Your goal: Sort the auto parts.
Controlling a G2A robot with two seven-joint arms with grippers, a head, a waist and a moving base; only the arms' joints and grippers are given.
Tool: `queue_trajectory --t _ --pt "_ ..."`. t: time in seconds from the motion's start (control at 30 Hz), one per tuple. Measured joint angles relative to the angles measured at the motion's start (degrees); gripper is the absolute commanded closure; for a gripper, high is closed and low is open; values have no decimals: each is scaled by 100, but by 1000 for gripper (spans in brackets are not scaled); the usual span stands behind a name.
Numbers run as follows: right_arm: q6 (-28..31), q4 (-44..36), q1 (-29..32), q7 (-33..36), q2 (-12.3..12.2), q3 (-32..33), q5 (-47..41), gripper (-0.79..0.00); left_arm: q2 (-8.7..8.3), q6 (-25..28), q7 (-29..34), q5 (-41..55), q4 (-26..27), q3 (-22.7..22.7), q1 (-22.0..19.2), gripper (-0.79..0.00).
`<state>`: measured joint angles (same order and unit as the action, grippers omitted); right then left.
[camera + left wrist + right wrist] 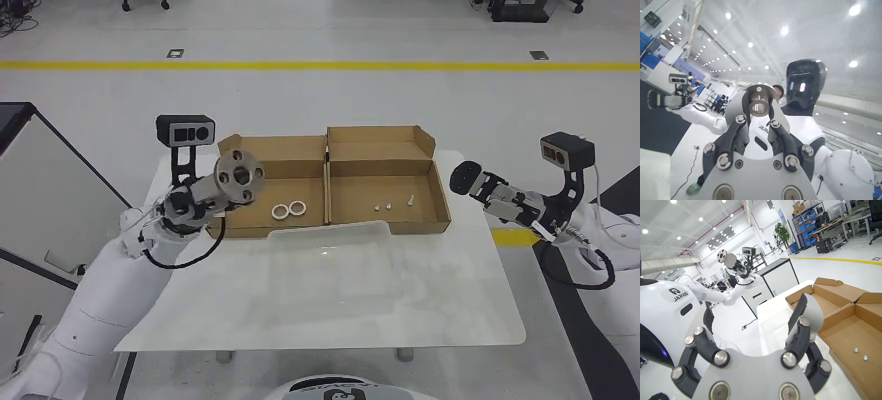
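**Left gripper holds a metal bushing up beside two cardboard sorting boxes**

Two shallow, open brown cardboard boxes sit side by side, touching, at the far side of a white table (400,290). The left box (300,190) holds two white rings (289,210), lying flat and just beside each other. The right box (390,185) holds three small pale parts (386,202), well apart from the rings. The right wrist view shows two of them up close as rounded metal studs (856,350).

The left gripper (228,184) is raised off the table; from above it appears over the left box's left edge. Its jaws are closed around a flanged metal bushing (241,172). The top view shows the round flange face with a central bore and small holes around it. The left wrist view shows the opposite end (the gripper (759,111) clamps the shiny sleeve of the bushing (759,103) from both sides).

The right gripper (470,181) hangs just to the right of the right box. In its own wrist view the gripper (755,300) is spread wide and holds nothing. Its curved fingers (797,311) are lined with black ribbed pads.
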<state>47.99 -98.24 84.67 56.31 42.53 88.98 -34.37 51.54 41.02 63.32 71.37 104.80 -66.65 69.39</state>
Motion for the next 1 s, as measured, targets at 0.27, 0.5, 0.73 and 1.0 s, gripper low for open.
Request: queue_trajectory --t 0.27,0.5,0.73,1.0 --pt "0 0 0 0 0 0 0 -785 401 -728 731 1116 344 -986 627 0" --pt "0 0 0 0 0 0 0 -785 1006 -1552 1555 1689 215 -1875 1065 0" --pt "0 0 0 0 0 0 0 -785 1470 -1845 1844 715 120 -2367 1239 0" --pt "0 0 0 0 0 0 0 -785 1715 -1783 1780 -907 217 -2632 1360 0"
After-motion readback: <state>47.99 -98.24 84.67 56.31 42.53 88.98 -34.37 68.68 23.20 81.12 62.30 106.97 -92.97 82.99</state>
